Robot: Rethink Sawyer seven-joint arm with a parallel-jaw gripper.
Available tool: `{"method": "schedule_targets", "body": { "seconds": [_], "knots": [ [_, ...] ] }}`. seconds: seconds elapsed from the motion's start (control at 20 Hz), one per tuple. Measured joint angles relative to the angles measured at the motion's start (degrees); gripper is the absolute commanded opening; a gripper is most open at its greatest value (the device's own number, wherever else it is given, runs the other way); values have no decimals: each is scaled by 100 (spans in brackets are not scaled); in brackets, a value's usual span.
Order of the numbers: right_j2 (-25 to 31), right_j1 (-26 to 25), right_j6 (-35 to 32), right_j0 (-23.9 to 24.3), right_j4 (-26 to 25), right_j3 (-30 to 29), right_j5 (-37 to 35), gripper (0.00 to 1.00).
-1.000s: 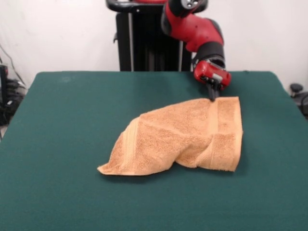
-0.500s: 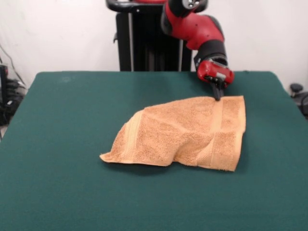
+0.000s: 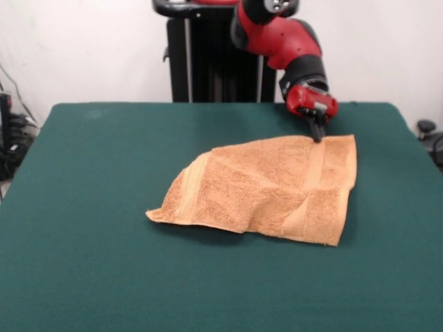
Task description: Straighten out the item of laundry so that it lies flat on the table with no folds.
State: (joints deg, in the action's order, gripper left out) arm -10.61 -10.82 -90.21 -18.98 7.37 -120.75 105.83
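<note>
Towel (image 3: 266, 190) rumpled, folded on table (image 3: 83, 207) | fingers (image 3: 318, 135) clamp its far edge

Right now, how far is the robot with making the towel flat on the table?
Not finished. Done: the towel lies partly spread over a broad patch of the green table. In hand: the pincer is at the towel's far edge, near one corner; I cannot tell if it grips. Left: a fold runs across the near side and the other end is bunched to a point, so these must be pulled out.
</note>
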Motion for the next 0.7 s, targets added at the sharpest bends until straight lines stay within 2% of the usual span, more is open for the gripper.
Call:
{"method": "schedule_targets", "body": {
  "seconds": [0.4,0.7],
  "knots": [
    [-76,-45,0,-7,-247,22,1,0],
    [-307,-157,0,8,-619,145,5,0]
  ]
}}
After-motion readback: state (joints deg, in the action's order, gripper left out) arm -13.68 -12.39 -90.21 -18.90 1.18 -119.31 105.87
